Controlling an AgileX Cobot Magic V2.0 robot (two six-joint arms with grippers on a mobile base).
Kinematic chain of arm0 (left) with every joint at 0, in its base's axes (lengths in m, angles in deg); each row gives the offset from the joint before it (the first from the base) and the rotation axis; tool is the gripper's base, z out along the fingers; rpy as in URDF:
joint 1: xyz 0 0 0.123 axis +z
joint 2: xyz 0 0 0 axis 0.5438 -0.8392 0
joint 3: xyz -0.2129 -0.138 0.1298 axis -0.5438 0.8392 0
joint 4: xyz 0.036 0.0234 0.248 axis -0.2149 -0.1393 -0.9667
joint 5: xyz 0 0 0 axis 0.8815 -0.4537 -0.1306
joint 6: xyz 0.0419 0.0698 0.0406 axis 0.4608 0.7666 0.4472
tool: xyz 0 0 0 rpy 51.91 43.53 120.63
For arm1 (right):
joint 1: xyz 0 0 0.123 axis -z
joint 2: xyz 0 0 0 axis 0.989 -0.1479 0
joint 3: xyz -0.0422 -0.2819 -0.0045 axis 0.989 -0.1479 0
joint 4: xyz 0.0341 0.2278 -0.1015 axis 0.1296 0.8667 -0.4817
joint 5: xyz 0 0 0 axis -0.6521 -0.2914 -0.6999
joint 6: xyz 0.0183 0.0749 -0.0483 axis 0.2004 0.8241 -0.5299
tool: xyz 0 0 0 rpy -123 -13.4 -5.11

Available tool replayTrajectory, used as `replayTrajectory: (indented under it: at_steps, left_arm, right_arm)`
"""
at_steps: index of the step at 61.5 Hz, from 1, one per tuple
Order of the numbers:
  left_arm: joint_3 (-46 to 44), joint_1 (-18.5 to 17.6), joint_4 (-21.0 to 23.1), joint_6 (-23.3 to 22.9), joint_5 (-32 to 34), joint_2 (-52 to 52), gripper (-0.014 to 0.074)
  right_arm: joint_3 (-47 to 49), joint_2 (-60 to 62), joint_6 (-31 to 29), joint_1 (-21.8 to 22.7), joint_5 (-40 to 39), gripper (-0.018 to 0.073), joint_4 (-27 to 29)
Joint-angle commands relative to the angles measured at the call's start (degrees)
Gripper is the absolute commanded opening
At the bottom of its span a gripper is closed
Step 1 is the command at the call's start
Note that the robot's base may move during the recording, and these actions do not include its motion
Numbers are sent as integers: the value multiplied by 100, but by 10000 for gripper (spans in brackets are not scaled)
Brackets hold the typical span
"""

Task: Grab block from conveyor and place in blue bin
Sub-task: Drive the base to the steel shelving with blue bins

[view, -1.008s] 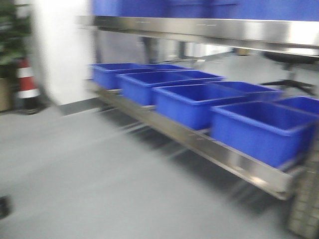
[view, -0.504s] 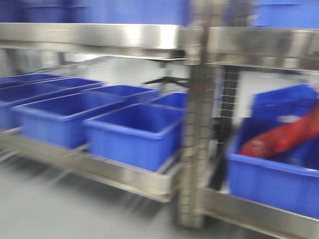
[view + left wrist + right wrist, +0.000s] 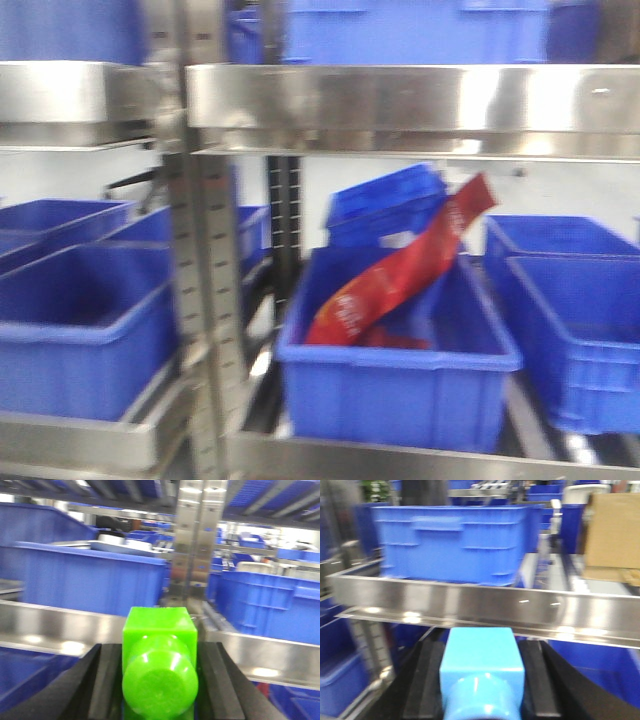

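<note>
Clamps green block (image 3: 159,666) in left gripper (image 3: 160,649), blue block (image 3: 482,675) in right gripper (image 3: 482,646); faces bin (image 3: 395,388) straight ahead.

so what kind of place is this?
Probably a warehouse or stockroom: steel racking on several levels, rows of blue bins on the shelves, and a cardboard box in the right wrist view.

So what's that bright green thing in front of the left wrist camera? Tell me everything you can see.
The green block looks like glossy plastic: a square-edged body with a round knob facing the camera. It sits clamped between the left gripper's black jaws, one against each side, held before a steel shelf rail and blue bins.
</note>
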Motion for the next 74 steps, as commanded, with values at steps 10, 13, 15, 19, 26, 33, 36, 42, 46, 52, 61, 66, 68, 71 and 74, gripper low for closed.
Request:
replayTrajectory:
  at_steps: [10, 13, 15, 19, 26, 33, 36, 42, 46, 52, 61, 66, 68, 71, 74]
  left_arm:
    - [-7, 6, 36, 0, 101, 20, -111]
    - [-7, 6, 36, 0, 101, 20, -111]
    - [-7, 6, 36, 0, 101, 20, -111]
    - [-7, 6, 36, 0, 101, 20, -111]
    - [-7, 6, 36, 0, 101, 20, -111]
    - [-7, 6, 36, 0, 101, 20, -111]
    - [-7, 6, 36, 0, 101, 20, -111]
    - [-7, 6, 36, 0, 101, 20, -111]
    - [-7, 6, 36, 0, 101, 20, -111]
    - [-7, 6, 36, 0, 101, 20, -111]
    - [-7, 6, 36, 0, 101, 20, -111]
    - [-7, 6, 36, 0, 101, 20, -111]
    - [-7, 6, 36, 0, 101, 20, -111]
    - [-7, 6, 36, 0, 101, 20, -111]
    - [-7, 6, 36, 0, 101, 20, -111]
  right_arm:
    - [15, 28, -45, -7, -79, -162, -22]
    - [15, 28, -45, -7, -79, -162, -22]
    - [15, 28, -45, -7, -79, -162, -22]
    - [15, 28, -45, -7, -79, -162, -22]
    - [15, 28, -45, -7, -79, -162, -22]
    - [15, 28, -45, -7, -79, -162, -22]
    - [15, 28, -45, -7, -79, -162, -22]
    - [15, 28, -45, -7, -79, -162, -22]
    - [15, 28, -45, -7, -79, -162, -22]
    - [15, 28, -45, -7, -79, -162, -22]
    - [15, 28, -45, -7, -79, -162, -22]
    - [15, 28, -45, -7, -79, -162, -22]
    - [15, 28, -45, -7, -79, -162, -22]
    - [15, 28, -45, -7, -79, -162, -22]
    - [15, 28, -45, -7, -79, -162, -22]
